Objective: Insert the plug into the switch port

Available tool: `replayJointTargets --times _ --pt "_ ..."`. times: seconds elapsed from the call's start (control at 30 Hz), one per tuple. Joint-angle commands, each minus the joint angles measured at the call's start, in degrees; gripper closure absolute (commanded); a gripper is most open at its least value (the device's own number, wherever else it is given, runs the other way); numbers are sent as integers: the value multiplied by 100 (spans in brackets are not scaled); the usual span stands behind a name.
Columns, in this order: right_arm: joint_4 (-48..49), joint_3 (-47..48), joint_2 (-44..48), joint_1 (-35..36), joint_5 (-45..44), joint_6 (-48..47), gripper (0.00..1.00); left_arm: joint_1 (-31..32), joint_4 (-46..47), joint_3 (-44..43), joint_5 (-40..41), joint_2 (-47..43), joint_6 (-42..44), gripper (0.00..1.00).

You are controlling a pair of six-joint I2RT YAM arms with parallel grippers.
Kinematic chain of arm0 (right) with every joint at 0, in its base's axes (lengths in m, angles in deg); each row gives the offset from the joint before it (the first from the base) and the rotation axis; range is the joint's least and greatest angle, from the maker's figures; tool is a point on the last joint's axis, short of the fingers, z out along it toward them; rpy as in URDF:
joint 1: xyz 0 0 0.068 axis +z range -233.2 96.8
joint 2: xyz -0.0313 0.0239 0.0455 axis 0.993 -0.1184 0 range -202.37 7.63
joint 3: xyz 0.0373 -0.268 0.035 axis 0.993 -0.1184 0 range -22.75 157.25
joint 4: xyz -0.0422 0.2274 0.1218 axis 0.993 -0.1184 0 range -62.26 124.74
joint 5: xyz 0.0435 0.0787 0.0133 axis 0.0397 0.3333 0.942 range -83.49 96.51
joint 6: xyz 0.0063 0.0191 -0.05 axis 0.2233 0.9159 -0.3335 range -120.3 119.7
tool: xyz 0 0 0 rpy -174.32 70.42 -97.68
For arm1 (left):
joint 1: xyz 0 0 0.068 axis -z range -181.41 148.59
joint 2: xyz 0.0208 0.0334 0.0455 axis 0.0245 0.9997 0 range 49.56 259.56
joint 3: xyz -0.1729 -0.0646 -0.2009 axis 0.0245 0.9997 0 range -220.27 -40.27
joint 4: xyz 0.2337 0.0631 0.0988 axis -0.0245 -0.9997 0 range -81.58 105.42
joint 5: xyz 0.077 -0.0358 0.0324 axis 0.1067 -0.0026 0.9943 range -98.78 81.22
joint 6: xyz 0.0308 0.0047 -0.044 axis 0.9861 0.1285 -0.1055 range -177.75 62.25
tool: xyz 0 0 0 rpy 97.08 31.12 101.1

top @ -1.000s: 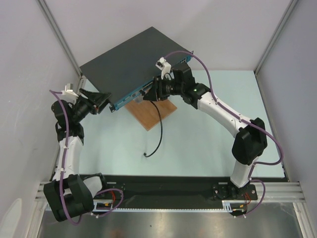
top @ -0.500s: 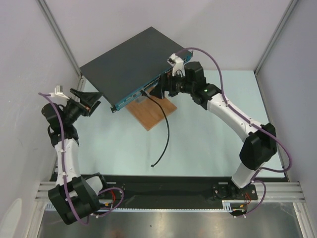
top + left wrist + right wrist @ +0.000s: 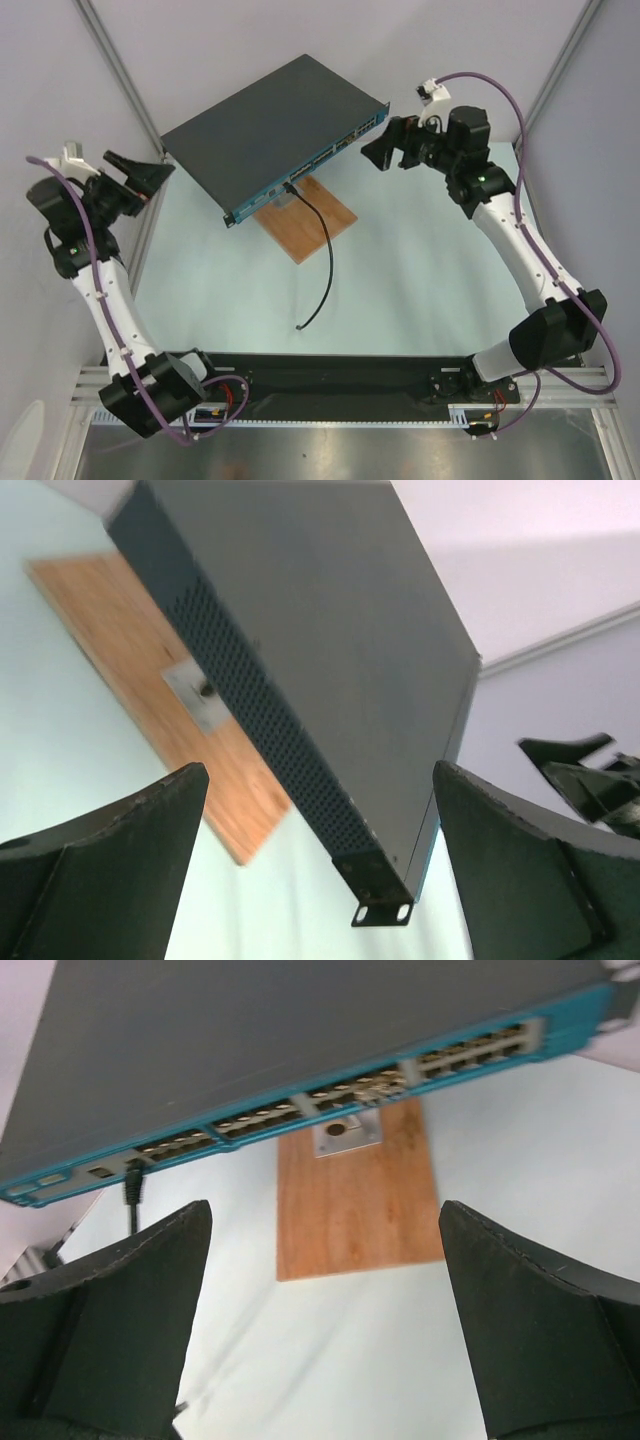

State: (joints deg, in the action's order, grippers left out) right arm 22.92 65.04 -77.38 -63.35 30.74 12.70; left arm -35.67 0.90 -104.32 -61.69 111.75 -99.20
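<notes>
The small black plug (image 3: 131, 1184), ending a thin, glossy black cable (image 3: 328, 250), stood in a dark rectangular switch port (image 3: 133, 1165) near one end of the teal-blue front strip. It was ahead of the right pincer (image 3: 381, 142) and off to that pincer's left. It looked seated, so the insertion appeared to be done. From there the cable drooped in a loose curve above the pale, smooth tabletop (image 3: 430, 280), its free end dangling in the air and well short of either pincer. The wide, flat, dark-grey switch box (image 3: 270, 115) had its front edge over a brown wooden board (image 3: 318, 228) bearing a small grey metal bracket (image 3: 345, 1132), probably a prop to present the row of sockets to the arms. The right pincer was spread wide and empty, facing the strip from well apart. The left pincer (image 3: 152, 182), equally spread and holding nothing, hung clear of the box's perforated side wall, likely because no bracing was needed.
</notes>
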Motion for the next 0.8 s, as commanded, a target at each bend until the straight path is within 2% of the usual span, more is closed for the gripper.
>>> replayJointTargets --times 0.0,0.1,0.17,0.33,0.53,0.63,0.77 --pt "-93 -148 344 -377 38 -183 0 -11 -1201 -1088 630 152 1191 0" --pt "-198 -297 555 -648 99 -227 0 348 -1596 -1713 1218 275 1665 0" --pt "-286 -411 687 -772 143 -184 0 910 -1816 -2057 1562 293 2087 0" --pt "-427 -657 916 -1124 372 -122 0 2201 -1905 -2208 2362 285 2728 0" --pt "-480 -1070 1311 -1203 565 -166 0 3344 -2362 -2463 3250 346 3529 0" --pt "-445 -1202 1496 -1203 548 -148 0 3733 -2458 -2454 3699 320 3767 0" --pt "-427 -1282 1646 -1203 557 -148 0 3804 -2441 -2393 3814 232 3811 0"
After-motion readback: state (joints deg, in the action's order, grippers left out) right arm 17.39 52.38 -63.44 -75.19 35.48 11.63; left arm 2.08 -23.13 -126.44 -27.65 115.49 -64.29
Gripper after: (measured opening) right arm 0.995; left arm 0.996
